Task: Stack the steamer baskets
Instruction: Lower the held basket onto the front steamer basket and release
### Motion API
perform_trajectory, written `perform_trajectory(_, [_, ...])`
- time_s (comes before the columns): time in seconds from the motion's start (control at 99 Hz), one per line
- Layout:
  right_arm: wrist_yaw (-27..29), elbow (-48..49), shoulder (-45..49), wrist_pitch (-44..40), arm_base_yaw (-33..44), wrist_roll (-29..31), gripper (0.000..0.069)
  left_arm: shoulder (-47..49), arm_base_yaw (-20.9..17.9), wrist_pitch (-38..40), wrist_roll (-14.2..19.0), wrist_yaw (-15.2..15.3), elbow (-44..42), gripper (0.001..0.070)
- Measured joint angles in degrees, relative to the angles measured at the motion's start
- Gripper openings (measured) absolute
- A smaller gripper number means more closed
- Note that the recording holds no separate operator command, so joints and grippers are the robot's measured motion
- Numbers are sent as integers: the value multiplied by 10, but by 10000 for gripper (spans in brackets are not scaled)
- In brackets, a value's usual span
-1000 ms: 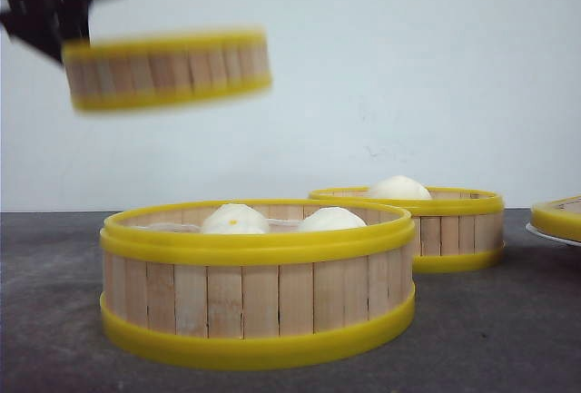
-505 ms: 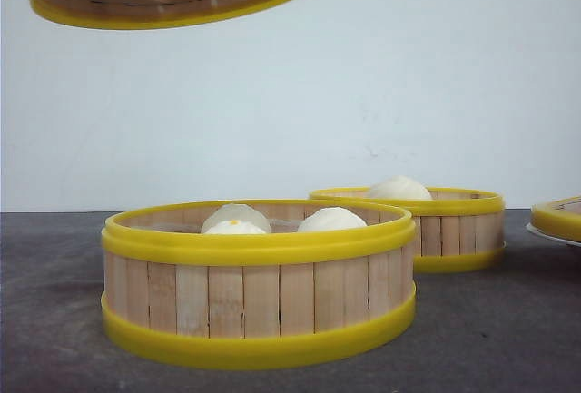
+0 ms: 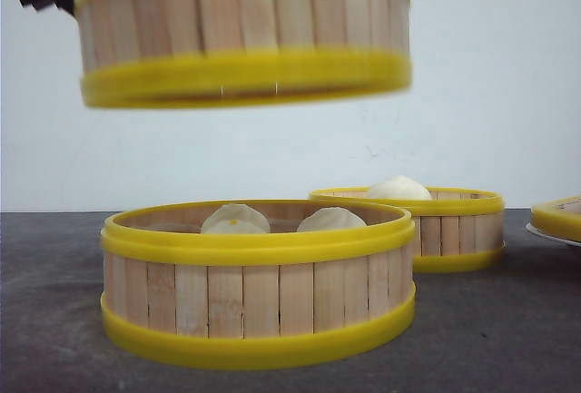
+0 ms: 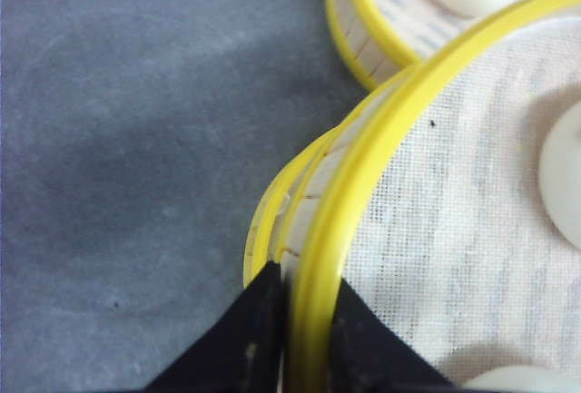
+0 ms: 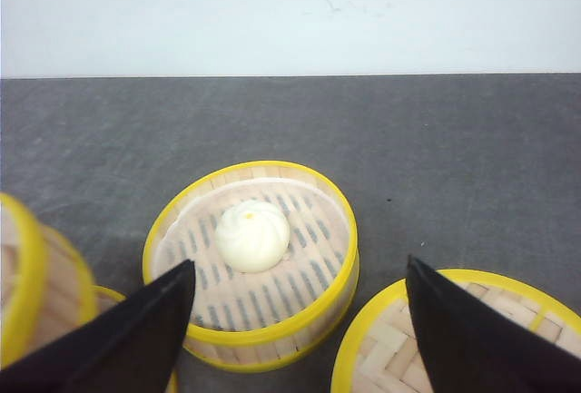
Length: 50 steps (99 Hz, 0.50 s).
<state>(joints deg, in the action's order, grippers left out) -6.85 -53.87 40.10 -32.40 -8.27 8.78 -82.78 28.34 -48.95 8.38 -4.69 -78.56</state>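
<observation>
Above the near basket (image 3: 259,284), the lifted basket (image 3: 243,34) has dropped level.

Front camera low at table (image 3: 508,338) level facing wall, wrist cameras looking down, left close, right higher, all sharing far basket (image 3: 454,216).

Both grippers are matte black: the right gripper (image 5: 300,338) shows two broad, pointed wedge-shaped fingers, the left gripper (image 4: 309,329) two narrower tapering ones.
</observation>
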Motion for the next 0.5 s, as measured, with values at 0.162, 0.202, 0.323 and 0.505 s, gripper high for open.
perform_trajectory(0.162, [-6,0,0,-2,0,0,458,-29,4,16,3,0,0,28])
perform_trajectory(0.202, [-6,0,0,-2,0,0,458,-37,4,16,2,0,0,28])
perform_trajectory(0.323, [-6,0,0,-2,0,0,458,-54,5,33,2,0,16,28])
perform_trajectory(0.505, [-6,0,0,-2,0,0,458,-57,5,62,3,0,43,28])
